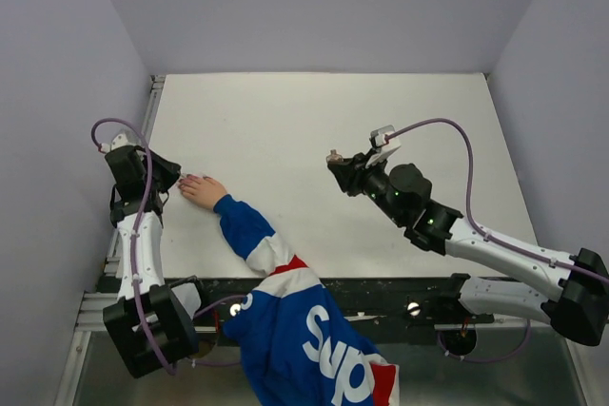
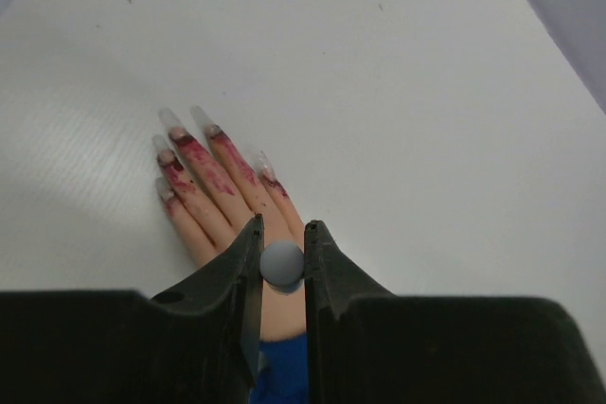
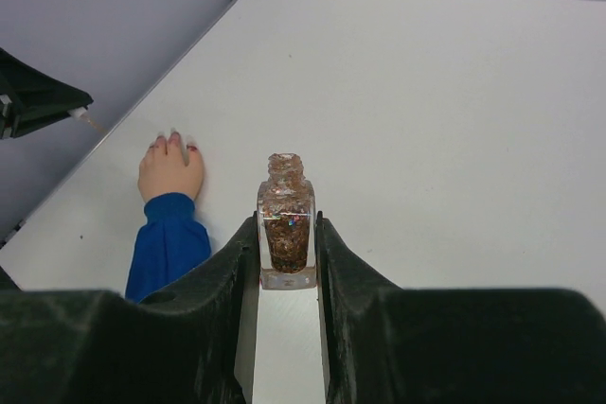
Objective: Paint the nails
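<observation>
A bare hand (image 2: 222,201) is lying flat, palm down, at the left side of the white tabletop (image 2: 426,92). Its blue, white and red sleeve (image 1: 271,254) is reaching in from the near edge. The nails (image 2: 171,121) are pointing toward the far left. They are showing long and mostly clear, with dark red smears running along the fingers behind them. The left end effector (image 2: 284,226) is hanging close beside the hand, near the tabletop's left edge. Its jaws are standing nearly closed, pinching a small grey knob (image 2: 281,265). This is possibly the top of a brush, though the rest is hidden. Well apart to the right, the right end effector (image 3: 286,224) is clamping an uncapped polish bottle (image 3: 286,234), full of brownish glitter, tightly between its jaws.
</observation>
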Robot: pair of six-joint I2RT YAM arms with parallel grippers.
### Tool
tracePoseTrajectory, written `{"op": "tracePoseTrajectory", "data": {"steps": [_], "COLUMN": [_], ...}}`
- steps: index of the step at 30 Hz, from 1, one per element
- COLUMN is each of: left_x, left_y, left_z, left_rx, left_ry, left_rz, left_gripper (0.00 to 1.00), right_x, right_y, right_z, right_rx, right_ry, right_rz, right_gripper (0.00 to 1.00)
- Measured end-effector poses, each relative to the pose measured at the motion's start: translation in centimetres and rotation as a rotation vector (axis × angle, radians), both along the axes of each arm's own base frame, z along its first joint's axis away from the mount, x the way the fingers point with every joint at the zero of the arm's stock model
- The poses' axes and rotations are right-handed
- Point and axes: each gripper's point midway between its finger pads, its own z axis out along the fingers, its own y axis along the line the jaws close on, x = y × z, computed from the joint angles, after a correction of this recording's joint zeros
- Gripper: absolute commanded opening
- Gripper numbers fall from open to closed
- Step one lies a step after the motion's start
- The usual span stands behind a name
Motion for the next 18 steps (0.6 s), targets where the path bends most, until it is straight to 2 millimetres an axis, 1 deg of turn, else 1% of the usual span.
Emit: {"op": "tracePoseTrajectory", "data": {"steps": [3,5,9,16,18], "left_x": [0.3,0.6,1.7,4.1,4.5], "left_y": [2.5,3.3,3.8,5.5,5.7], "left_z": [-1.0,-1.5,-2.2,-3.1,-3.5], "left_rx": [-0.009,-0.004,0.015,0.086,0.094], "left_ry": [0.027,0.044,0.046,0.045,0.045], "left_rz": [0.045,0.047,0.026,0.003,-0.002], "left_gripper": [0.00,0.00,0.00,0.00,0.00], "right_x": [-0.4,-0.6,-0.7,-1.2,-1.4], "right_y": [-0.5,-0.7,-0.9,-1.0,-1.2], "right_z": [1.0,1.8,2.5,2.3,2.4], "right_rx": [0.024,0.043,0.062,0.068,0.071], "right_ry": [-0.019,-0.034,-0.050,-0.053,-0.056], "right_rz": [0.000,0.000,0.001,0.019,0.021], "right_gripper": [0.01,0.01,0.01,0.01,0.01]}}
